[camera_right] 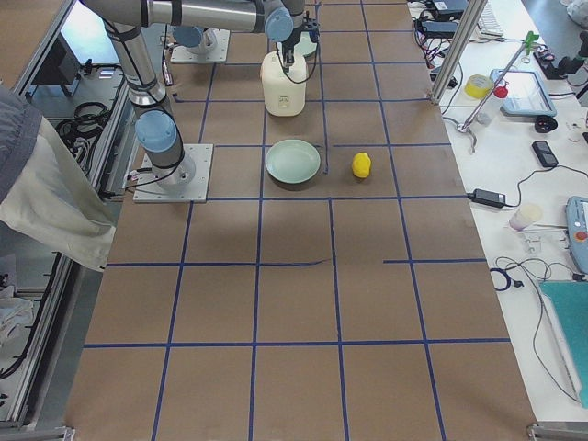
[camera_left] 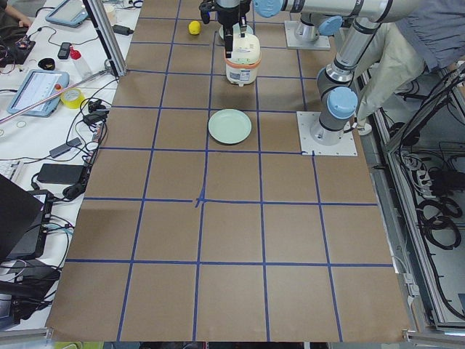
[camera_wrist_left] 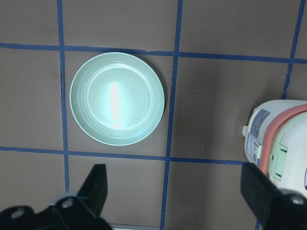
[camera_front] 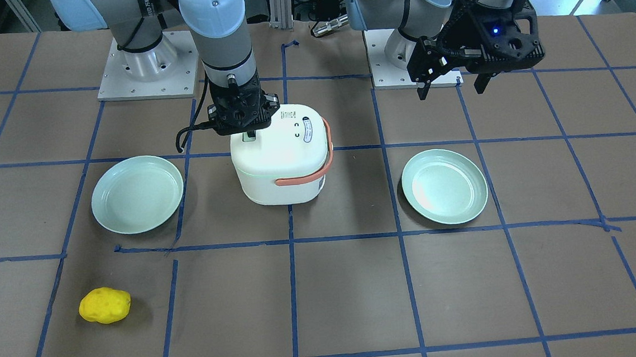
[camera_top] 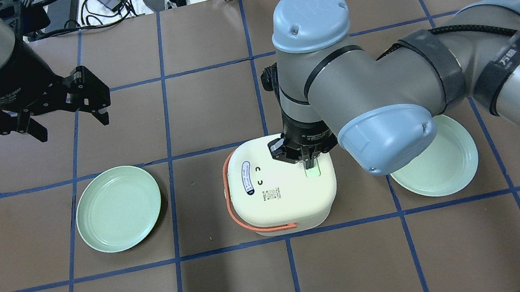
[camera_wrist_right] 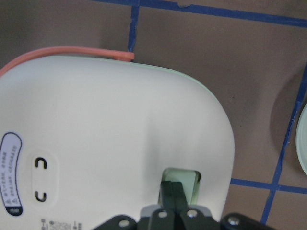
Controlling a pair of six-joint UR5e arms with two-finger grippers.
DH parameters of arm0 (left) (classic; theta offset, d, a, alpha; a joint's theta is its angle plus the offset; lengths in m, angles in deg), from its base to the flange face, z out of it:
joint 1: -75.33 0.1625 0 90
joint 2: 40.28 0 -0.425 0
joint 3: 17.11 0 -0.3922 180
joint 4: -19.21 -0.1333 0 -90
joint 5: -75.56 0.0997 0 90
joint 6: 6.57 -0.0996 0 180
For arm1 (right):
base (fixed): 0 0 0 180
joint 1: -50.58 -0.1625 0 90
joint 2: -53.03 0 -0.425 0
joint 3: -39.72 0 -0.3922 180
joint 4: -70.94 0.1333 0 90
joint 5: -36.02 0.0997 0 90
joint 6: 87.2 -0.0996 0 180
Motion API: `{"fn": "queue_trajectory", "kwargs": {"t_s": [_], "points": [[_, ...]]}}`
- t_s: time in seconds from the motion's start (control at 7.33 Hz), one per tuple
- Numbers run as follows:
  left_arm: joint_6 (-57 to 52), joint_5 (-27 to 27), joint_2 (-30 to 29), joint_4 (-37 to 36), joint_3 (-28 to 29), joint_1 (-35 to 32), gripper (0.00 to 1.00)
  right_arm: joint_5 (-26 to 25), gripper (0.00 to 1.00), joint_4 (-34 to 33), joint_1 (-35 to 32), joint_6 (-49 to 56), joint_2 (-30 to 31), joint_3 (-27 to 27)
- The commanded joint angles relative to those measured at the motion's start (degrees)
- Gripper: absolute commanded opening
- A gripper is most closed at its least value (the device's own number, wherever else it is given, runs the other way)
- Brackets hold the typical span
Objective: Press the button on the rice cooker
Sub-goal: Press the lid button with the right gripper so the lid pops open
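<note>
The white rice cooker (camera_front: 280, 164) with an orange handle stands mid-table; it also shows in the overhead view (camera_top: 279, 196). Its pale mint button (camera_wrist_right: 186, 177) sits in a recess on the lid's top (camera_top: 315, 171). My right gripper (camera_wrist_right: 171, 189) is shut, fingers together, pointing straight down with its tips on the button (camera_front: 249, 138). It partly hides the button. My left gripper (camera_top: 74, 126) is open and empty. It hangs in the air well away from the cooker, above the table near the left arm's base (camera_front: 451, 92).
Two pale green plates lie either side of the cooker, one (camera_top: 118, 208) on my left and one (camera_top: 451, 171) on my right, partly under the right arm. A yellow lumpy object (camera_front: 104, 305) lies near the operators' edge.
</note>
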Motion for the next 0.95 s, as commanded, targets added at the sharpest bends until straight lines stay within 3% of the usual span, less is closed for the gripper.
{"fn": "queue_trajectory", "kwargs": {"t_s": [0.0, 0.14, 0.41, 0.82], "points": [[-0.01, 0.0, 0.0, 0.0, 0.0, 0.0, 1.0, -0.63, 0.22, 0.25, 0.02, -0.18, -0.01, 0.87], [0.08, 0.0, 0.0, 0.0, 0.0, 0.0, 1.0, -3.16, 0.99, 0.69, 0.02, -0.35, 0.6, 2.36], [-0.01, 0.0, 0.0, 0.0, 0.0, 0.0, 1.0, -6.41, 1.0, 11.45, 1.07, -0.27, 1.84, 9.19], [-0.01, 0.0, 0.0, 0.0, 0.0, 0.0, 1.0, -6.17, 1.0, 14.48, 12.11, 9.26, 1.84, 18.96]]}}
